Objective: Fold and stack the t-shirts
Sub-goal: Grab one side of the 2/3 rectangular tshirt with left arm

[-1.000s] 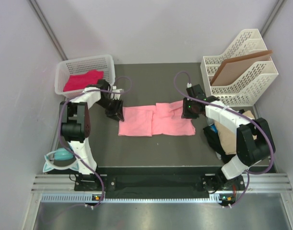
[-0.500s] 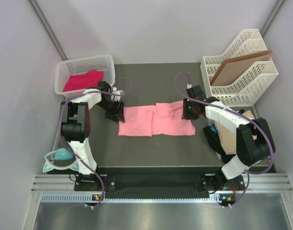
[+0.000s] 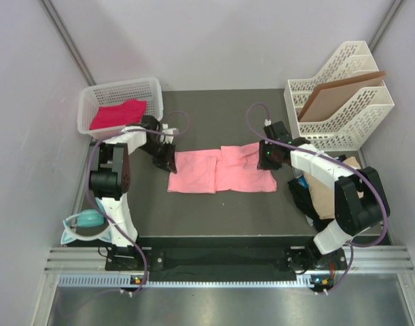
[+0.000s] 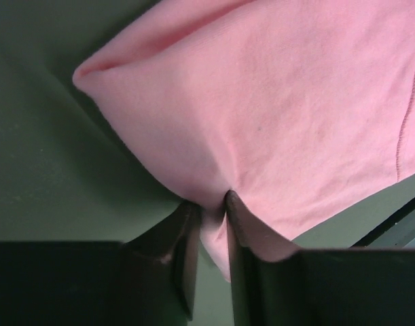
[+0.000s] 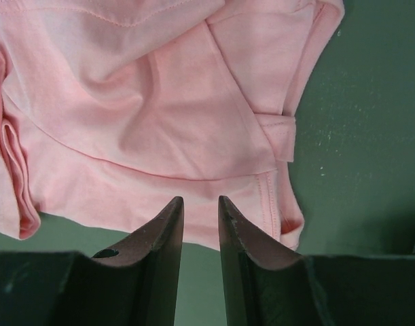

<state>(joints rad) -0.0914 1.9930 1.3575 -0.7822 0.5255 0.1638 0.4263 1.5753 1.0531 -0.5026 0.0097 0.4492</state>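
Here, the left end effector point(image 4: 210, 204) is clenched on the left edge of the salmon pink t-shirt point(image 4: 275, 102), a soft knit folded flat mid-tabletop point(image 3: 214, 122). The right end effector point(image 5: 201, 200) sits at the shirt's hemmed right edge, its fingers a slit apart; whether it grips, I cannot tell. Both arms reach low, elbows bent. Outward, a white lattice basket point(image 3: 122, 87) holds a magenta-pink t-shirt point(image 3: 117, 113), and a slotted file rack point(image 3: 343, 129) holds a stiff brown board point(image 3: 339, 92).

- A robot lab test cell: plain pale walls point(image 3: 227, 41) box in a dark table point(image 3: 214, 204).
- Left arm point(image 3: 109, 176) and right arm point(image 3: 329, 173) stand bolted by an aluminium rail point(image 3: 221, 261).
- A plastic basket point(image 3: 119, 88) and a file rack point(image 3: 343, 102) serve as props.
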